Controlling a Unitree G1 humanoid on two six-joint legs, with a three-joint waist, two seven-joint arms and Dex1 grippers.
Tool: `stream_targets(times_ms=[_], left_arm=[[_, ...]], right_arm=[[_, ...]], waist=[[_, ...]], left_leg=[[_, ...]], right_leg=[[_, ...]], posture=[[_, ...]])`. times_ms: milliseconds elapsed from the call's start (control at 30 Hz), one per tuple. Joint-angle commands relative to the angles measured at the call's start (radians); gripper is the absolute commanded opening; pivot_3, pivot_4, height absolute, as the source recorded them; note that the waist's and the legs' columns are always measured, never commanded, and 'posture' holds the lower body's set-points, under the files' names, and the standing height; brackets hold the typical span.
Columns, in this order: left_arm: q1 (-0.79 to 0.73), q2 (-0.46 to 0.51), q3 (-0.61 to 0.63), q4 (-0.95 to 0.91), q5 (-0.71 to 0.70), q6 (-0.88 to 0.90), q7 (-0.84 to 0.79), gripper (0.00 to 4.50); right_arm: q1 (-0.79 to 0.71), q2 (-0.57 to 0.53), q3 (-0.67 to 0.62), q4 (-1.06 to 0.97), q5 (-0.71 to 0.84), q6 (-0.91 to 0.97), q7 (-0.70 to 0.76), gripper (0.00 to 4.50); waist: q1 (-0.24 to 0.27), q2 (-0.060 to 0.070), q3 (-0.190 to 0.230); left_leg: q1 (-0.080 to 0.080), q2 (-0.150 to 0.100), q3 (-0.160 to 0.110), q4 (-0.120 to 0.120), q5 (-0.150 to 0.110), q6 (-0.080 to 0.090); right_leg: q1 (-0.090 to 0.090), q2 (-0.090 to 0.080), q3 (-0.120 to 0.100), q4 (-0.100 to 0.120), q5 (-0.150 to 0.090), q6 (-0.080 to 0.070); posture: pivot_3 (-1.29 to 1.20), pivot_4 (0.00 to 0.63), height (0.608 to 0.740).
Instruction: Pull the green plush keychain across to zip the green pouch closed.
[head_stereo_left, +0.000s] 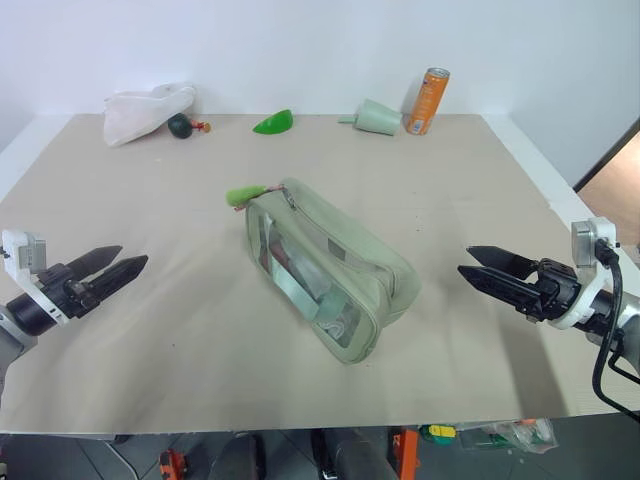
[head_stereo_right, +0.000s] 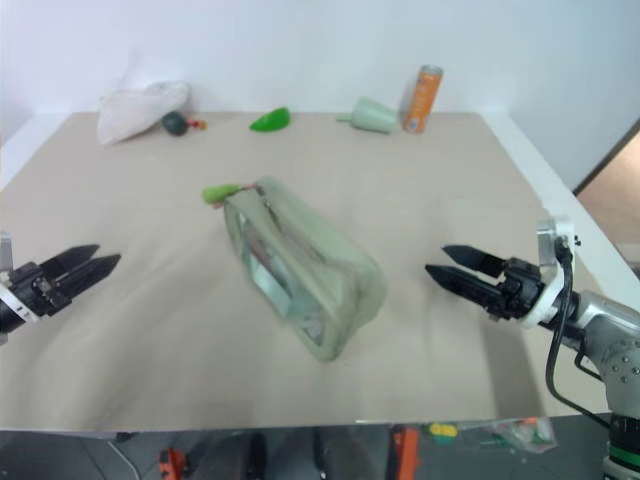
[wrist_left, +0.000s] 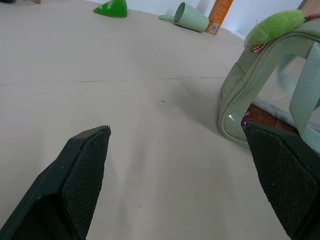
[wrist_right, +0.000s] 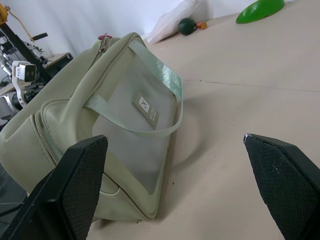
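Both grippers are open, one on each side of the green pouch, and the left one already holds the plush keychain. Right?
Not quite. The left gripper holds nothing: the head view shows it open and apart from the green plush keychain at the green pouch's far end. The right gripper is open too.

Left gripper (head_stereo_left: 128, 263) and right gripper (head_stereo_left: 478, 262) held level at opposite sides, pointing inward, fingers spread wide, empty.

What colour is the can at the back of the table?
Orange with a silver top; the can shows best in the left eye view.
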Motion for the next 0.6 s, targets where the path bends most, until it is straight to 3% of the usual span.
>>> stream_targets(times_ms=[33, 267, 367, 600], left_arm=[[-0.026, 0.018, -0.018, -0.040, 0.004, 0.003, -0.001, 4.39], [-0.051, 0.006, -0.065, -0.085, 0.012, 0.012, -0.001, 4.39], [-0.015, -0.011, -0.074, -0.178, 0.031, -0.104, -0.087, 4.39], [-0.024, -0.019, -0.084, -0.286, -0.061, -0.066, -0.133, 4.39]], right_arm=[[0.005, -0.035, -0.021, -0.063, -0.007, -0.018, 0.013, 4.50], [-0.004, -0.076, 0.023, -0.158, -0.023, -0.001, -0.006, 4.50], [-0.071, -0.117, 0.013, -0.199, 0.029, 0.038, -0.012, 4.50], [-0.161, -0.178, 0.069, -0.287, 0.079, 0.094, -0.020, 4.50]], waist=[[0.003, 0.000, 0.000], [0.015, -0.001, 0.000], [0.014, 0.000, 0.000], [0.017, -0.001, 0.000]], left_leg=[[0.000, 0.000, 0.000, 0.000, 0.000, 0.000], [0.000, 0.000, 0.001, 0.002, 0.000, 0.000], [0.001, 0.000, 0.003, 0.002, 0.000, 0.000], [0.001, 0.001, 0.003, 0.003, 0.000, 0.000]], right_leg=[[0.000, 0.000, 0.000, 0.000, 0.000, 0.000], [0.000, 0.000, 0.000, 0.002, 0.000, 0.000], [0.000, -0.001, 0.001, 0.003, 0.000, 0.000], [0.000, 0.000, 0.000, 0.003, 0.001, -0.002]], posture=[[0.00, 0.150, 0.740], [0.00, 0.150, 0.740], [0.00, 0.150, 0.740], [0.00, 0.150, 0.740]])
